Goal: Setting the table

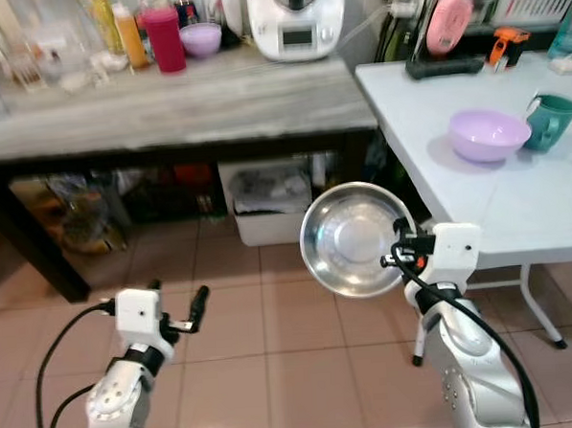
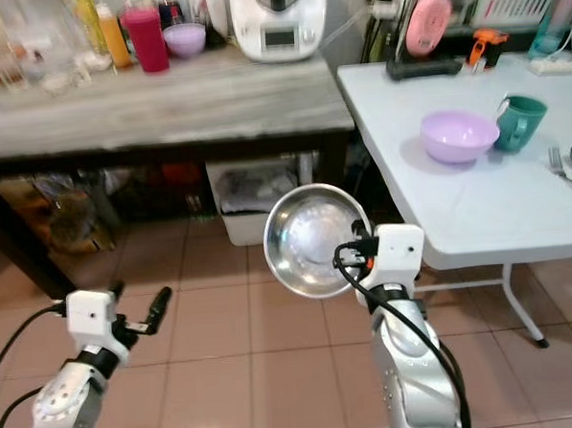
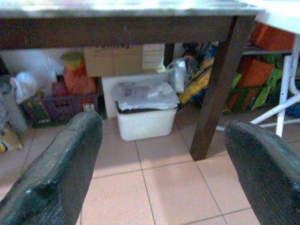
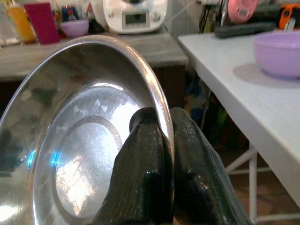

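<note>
Beside the white table, just off its near left corner and above the tiled floor, I have the steel bowl pinched by its rim in my right gripper, while farther left my left gripper hangs spread wide, holding nothing.

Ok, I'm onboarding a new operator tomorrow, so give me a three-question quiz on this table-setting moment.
1. True or false: the right gripper pinches the rim of the steel bowl.
2. Which stands beside the purple bowl on the white table? A) red cup B) teal mug C) kettle
3. Fill in: the left gripper is ____ and holds nothing.

Key: 1 true; 2 B; 3 open.
</note>
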Robot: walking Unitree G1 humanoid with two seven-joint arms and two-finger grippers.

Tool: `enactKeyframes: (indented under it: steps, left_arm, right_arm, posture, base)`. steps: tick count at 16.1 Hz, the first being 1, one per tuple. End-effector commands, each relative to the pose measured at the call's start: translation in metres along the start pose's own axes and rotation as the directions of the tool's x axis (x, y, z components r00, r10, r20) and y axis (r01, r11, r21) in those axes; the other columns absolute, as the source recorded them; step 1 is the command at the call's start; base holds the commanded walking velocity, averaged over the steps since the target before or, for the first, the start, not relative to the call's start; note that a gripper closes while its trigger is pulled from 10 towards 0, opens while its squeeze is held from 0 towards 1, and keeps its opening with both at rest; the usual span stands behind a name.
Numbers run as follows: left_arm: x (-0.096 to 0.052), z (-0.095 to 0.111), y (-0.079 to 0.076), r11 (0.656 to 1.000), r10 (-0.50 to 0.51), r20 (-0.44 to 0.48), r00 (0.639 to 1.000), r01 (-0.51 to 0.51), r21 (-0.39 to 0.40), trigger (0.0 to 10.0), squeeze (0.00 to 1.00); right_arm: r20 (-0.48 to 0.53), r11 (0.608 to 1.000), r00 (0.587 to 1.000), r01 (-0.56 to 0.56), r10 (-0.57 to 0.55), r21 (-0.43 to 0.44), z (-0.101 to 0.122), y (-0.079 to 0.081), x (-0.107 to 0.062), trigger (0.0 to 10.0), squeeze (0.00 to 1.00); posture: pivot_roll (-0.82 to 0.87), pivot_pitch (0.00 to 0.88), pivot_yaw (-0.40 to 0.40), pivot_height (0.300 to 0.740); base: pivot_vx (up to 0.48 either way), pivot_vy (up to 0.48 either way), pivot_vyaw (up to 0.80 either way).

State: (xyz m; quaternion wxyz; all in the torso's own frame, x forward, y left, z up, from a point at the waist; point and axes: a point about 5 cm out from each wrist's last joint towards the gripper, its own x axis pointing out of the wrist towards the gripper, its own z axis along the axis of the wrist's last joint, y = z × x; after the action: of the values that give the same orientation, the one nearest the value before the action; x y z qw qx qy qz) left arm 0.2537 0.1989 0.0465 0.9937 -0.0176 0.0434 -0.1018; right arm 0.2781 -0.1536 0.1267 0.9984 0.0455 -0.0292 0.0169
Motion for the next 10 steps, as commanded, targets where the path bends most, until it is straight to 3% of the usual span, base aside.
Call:
enactKeyframes:
  steps: [1,6,10]
  left_arm:
    - [0.001,-0.002,-0.003,1.0,-0.009,-0.003,1.0,0.009,-0.006,10.0,0.0]
    - [0.004,-0.002,-0.004,1.0,0.002,0.003,1.0,-0.002,-0.003,10.0,0.0]
    - [0.009,0.009,-0.012,1.0,-0.022,0.032,0.999,0.022,-0.021,10.0,0.0]
  right_arm:
    - [0.019,1.0,1.0,0.016,-0.016,-0.001,0.004,-0.004,0.0,10.0,0.0]
    - [0.021,1.0,1.0,0.004,-0.004,0.002,0.004,-0.001,0.001,10.0,0.0]
    - [0.024,1.0,1.0,-0.001,0.001,-0.004,0.004,-0.001,0.001,10.0,0.0]
  posture:
    - [-0.24,0.042,0.052,0.74]
    - [-0.24,0.04,0.056,0.74]
    - [-0.24,0.04,0.055,0.74]
  base:
    - [0.0,0.48,0.0]
    - [0.0,0.435,0.0]
    - [0.0,0.0,0.0]
